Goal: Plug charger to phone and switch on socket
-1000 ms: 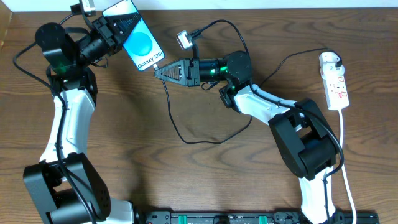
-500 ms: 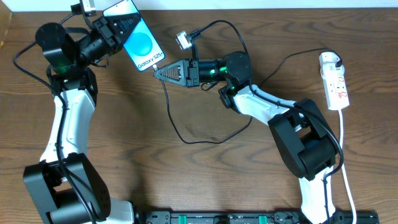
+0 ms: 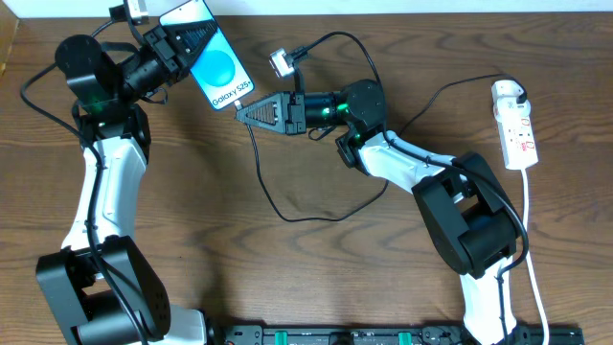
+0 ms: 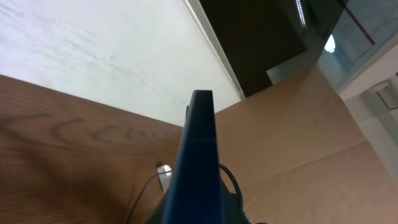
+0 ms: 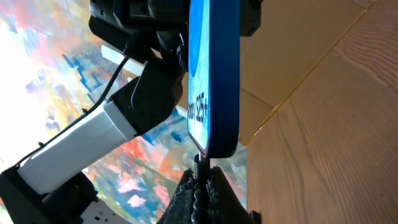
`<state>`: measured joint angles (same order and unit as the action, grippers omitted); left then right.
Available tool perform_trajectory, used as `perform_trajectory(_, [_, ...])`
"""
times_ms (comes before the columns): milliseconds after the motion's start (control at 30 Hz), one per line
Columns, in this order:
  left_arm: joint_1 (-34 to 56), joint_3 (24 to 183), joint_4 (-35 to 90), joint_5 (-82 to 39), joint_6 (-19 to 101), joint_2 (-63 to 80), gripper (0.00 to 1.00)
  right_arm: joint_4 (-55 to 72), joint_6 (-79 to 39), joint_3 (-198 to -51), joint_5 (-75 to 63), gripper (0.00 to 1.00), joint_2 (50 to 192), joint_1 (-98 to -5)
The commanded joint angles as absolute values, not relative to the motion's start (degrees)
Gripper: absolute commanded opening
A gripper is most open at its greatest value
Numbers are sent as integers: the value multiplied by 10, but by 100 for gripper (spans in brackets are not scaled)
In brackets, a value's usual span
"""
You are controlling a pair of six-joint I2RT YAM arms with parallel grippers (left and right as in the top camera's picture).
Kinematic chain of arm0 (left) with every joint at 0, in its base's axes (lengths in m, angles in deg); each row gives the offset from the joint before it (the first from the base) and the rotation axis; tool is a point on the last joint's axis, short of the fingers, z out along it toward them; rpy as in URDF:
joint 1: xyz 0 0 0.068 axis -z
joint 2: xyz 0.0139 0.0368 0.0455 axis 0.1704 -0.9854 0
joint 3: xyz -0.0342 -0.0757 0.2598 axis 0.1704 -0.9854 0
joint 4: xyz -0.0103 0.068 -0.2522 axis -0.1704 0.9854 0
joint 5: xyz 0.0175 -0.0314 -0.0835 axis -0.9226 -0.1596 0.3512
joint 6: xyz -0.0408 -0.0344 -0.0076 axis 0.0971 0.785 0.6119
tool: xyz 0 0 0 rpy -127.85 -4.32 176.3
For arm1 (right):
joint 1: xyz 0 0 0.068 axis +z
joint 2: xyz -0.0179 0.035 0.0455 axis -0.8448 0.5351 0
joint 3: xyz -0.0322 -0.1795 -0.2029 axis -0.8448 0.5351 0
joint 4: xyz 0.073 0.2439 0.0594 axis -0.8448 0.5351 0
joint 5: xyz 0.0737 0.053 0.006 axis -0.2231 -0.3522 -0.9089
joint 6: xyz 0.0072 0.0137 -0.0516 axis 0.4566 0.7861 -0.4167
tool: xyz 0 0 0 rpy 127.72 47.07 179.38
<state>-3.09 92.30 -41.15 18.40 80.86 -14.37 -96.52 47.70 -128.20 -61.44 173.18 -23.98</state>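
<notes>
Tightly on charger (image 5: 198, 163), seemingly: right tool (image 5: 199, 178)

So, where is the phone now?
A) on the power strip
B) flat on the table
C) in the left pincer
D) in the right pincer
C: the left pincer grips the phone above the table; the right pincer holds only the plug tip.

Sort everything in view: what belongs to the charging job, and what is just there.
Job: phone, held by left pincer; charger cable, its tip in right pincer; white adapter; power strip.
Just there: cardboard sheet; black rail with green parts.
</notes>
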Motion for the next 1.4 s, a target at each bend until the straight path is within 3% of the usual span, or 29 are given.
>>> perform_trajectory(0, [-23, 923, -417, 206, 796, -138, 8, -970, 479, -1291, -586, 1, 1731, -231])
perform_trajectory(1367, [-23, 923, -418, 293, 766, -138, 7, -970, 457, -1291, -633, 1, 1731, -248])
